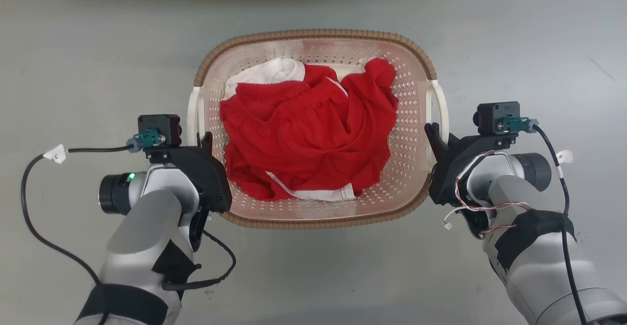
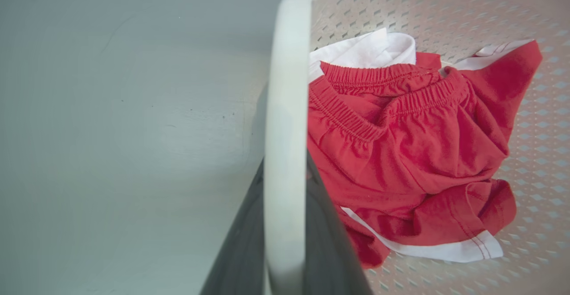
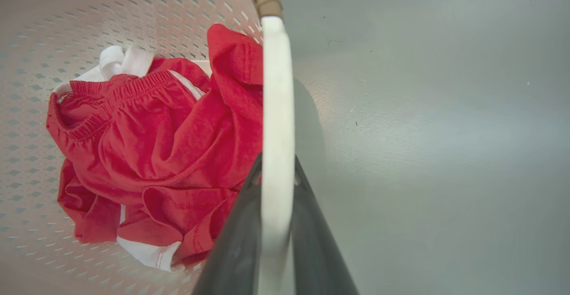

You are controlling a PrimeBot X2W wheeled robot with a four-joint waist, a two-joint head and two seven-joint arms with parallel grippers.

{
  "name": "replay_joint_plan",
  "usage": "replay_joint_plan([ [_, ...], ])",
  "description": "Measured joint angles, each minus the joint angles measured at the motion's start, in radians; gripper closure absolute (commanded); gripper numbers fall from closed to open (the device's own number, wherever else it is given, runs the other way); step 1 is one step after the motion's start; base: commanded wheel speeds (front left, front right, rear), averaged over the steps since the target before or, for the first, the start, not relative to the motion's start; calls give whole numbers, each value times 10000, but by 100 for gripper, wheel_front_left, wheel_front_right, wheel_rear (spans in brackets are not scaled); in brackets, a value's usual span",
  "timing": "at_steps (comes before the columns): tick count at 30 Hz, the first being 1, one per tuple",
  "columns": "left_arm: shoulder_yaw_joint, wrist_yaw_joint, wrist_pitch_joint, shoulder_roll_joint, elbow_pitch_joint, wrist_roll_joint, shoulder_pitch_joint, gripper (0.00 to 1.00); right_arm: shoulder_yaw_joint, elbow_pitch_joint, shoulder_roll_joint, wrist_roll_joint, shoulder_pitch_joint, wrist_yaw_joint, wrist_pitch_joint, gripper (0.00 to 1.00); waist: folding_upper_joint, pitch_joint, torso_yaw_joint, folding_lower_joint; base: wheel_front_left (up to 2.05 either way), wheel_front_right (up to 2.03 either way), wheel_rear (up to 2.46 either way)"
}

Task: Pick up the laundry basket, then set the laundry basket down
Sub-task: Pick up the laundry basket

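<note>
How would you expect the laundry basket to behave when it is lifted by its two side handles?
Likely stiff: the laundry basket keeps its moulded shape. Probably light, holding only red and white clothes. Its opposite handles should limit tipping.

left fingers (image 2: 240, 255) clamp either side of white handle (image 2: 285, 108); red shorts (image 2: 414, 152) in laundry basket (image 2: 445, 6)

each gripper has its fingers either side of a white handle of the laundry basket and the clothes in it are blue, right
Not blue: the head view shows the clothes in the laundry basket are red and white. The rest stands: the left gripper and right gripper each have fingers either side of a white handle.
</note>
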Motion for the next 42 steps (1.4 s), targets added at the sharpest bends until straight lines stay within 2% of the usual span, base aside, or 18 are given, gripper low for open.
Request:
replay_joint_plan([
  [15,-8,-79,196,-203,508,-303,801,100,19,915,140,173,509,102,249,100,-1,-1502,117,-1,0,0,0],
  [26,-548,-163,725,-203,523,-1306,1867,100,96,1164,224,397,1366,146,706,100,-1,-2860,179,-1,0,0,0],
  [42,-1325,-163,1534,-201,504,-2217,3166,100,77,1302,280,777,2681,178,1459,100,-2,-4926,251,-2,0,0,0],
])
